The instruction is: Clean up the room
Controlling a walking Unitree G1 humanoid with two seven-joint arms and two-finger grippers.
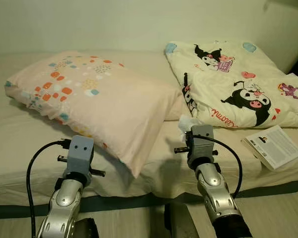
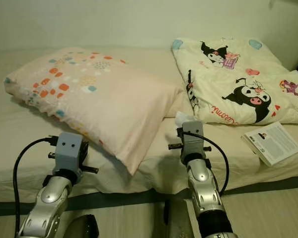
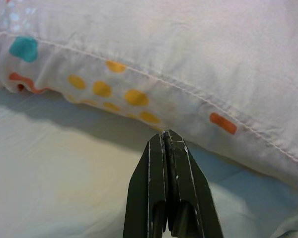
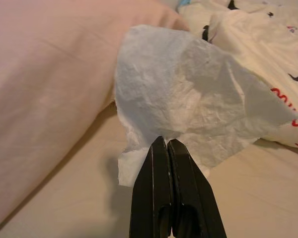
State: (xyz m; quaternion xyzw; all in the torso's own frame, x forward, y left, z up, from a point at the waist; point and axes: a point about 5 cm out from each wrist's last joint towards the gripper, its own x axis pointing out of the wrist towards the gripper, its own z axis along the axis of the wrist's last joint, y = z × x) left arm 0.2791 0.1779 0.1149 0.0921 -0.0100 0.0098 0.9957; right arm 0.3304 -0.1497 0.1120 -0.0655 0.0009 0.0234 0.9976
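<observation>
a crumpled white paper tissue is clamped by the right gripper above the beige-sheeted bed, between the peach dotted pillow and the cartoon-print quilt. the left gripper is held pressed together beside the pillow.

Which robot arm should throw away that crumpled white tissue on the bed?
The right. The right gripper is already shut on the tissue, between the pillow and the cartoon blanket. The left gripper is shut on nothing, pointing at the pillow's edge, farther from the tissue.
</observation>
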